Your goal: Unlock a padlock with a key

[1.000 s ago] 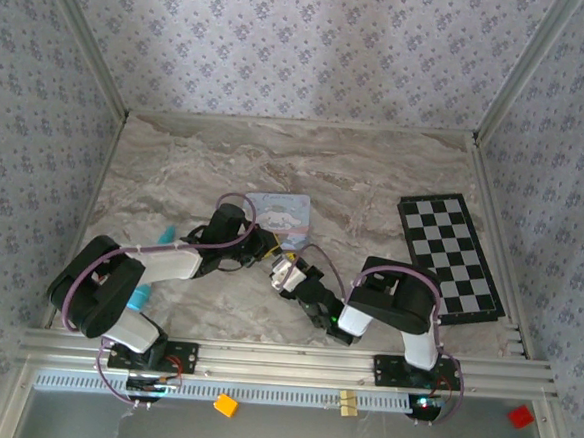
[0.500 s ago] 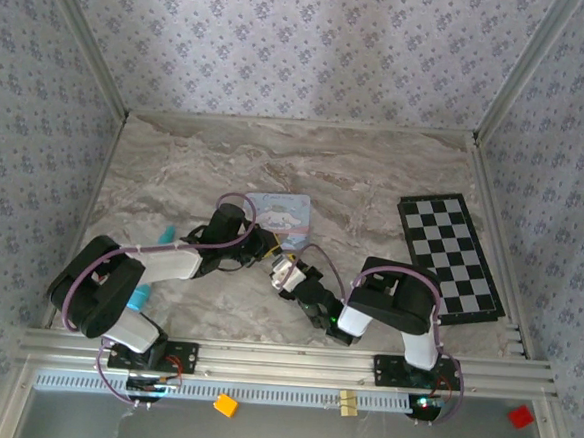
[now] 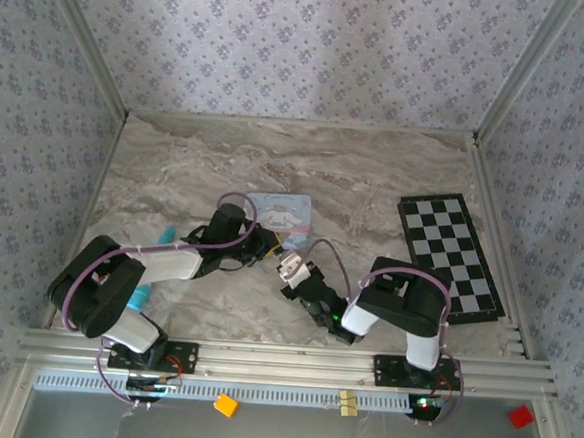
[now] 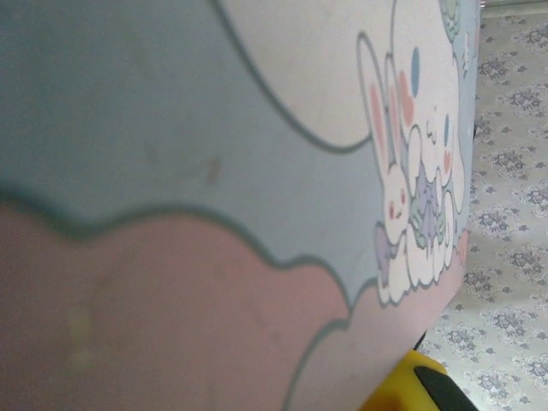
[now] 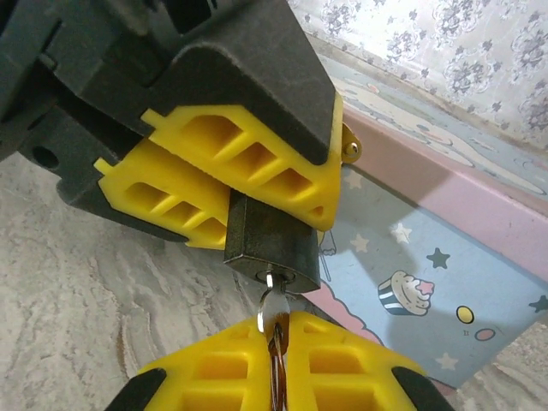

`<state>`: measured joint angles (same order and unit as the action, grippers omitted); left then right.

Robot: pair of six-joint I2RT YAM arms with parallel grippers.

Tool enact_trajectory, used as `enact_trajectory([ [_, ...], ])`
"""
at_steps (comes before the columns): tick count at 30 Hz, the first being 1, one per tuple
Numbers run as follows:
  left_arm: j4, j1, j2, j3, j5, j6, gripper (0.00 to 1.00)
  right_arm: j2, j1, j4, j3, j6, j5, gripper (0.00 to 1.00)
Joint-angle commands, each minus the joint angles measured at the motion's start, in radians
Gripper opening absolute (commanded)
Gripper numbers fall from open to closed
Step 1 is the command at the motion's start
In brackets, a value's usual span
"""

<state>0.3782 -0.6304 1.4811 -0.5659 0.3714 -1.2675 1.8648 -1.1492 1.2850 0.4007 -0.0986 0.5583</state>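
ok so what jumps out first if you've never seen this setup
In the right wrist view, a black padlock is clamped in the yellow-padded left tool, with a key in its keyhole pinched by the right tool below. A pale blue cartoon tin lies right beside them, and in the top view a chessboard sits on the right of the table.

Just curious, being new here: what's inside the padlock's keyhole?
A silvery key, gripped by the right gripper. Its blade is hidden inside the padlock; the left gripper covers the padlock's top.
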Motion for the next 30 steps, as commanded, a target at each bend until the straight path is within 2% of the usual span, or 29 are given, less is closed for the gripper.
enact_trajectory([
  [1,0.018,-0.011,0.014,-0.006,0.029,0.005,0.00,-0.049,0.019,0.016,-0.008,0.136,-0.051,0.09],
  [6,0.021,-0.012,0.024,-0.006,0.027,0.008,0.00,-0.098,0.034,-0.103,0.004,0.258,-0.162,0.07],
  [15,0.047,-0.014,0.044,-0.003,0.025,0.005,0.00,-0.131,0.107,-0.169,-0.026,0.509,-0.322,0.01],
  [22,0.039,-0.014,0.043,0.000,0.015,0.013,0.01,-0.122,0.117,-0.161,-0.036,0.542,-0.349,0.00],
  [30,0.016,-0.008,0.047,-0.002,0.001,0.016,0.35,-0.150,0.102,-0.219,-0.045,0.529,-0.306,0.00],
])
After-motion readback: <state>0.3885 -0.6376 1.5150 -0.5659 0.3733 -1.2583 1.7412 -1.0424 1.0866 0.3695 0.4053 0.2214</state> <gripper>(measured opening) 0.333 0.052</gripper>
